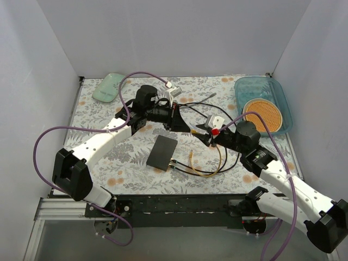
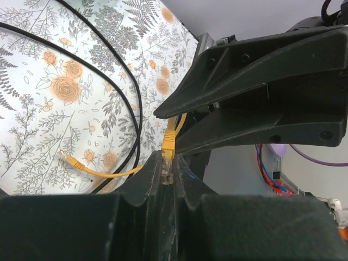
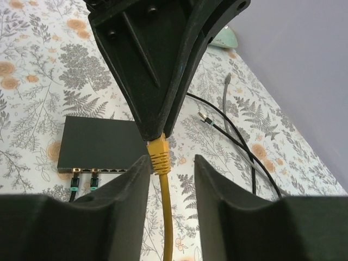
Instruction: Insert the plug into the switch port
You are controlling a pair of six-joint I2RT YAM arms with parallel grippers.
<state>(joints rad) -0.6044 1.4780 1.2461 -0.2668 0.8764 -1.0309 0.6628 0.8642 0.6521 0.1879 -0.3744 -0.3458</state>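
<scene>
The switch (image 1: 162,152) is a flat dark grey box on the flowered table; the right wrist view shows its socket row (image 3: 98,144) with two black cables plugged in. My left gripper (image 1: 187,128) is shut on the yellow plug (image 2: 169,142), held above the table to the right of the switch. In the right wrist view the left fingertips (image 3: 155,128) pinch the plug (image 3: 159,155) from above. My right gripper (image 3: 171,163) is open, its fingers on either side of the plug's boot and yellow cable (image 3: 167,217). The right fingers (image 2: 244,70) show spread apart in the left wrist view.
The yellow cable loops on the table (image 1: 209,166); its free end (image 2: 65,157) lies loose. Black cables (image 1: 217,111) cross the middle. A teal tray (image 1: 283,103) with an orange disc stands back right. A pale green object (image 1: 109,87) lies back left.
</scene>
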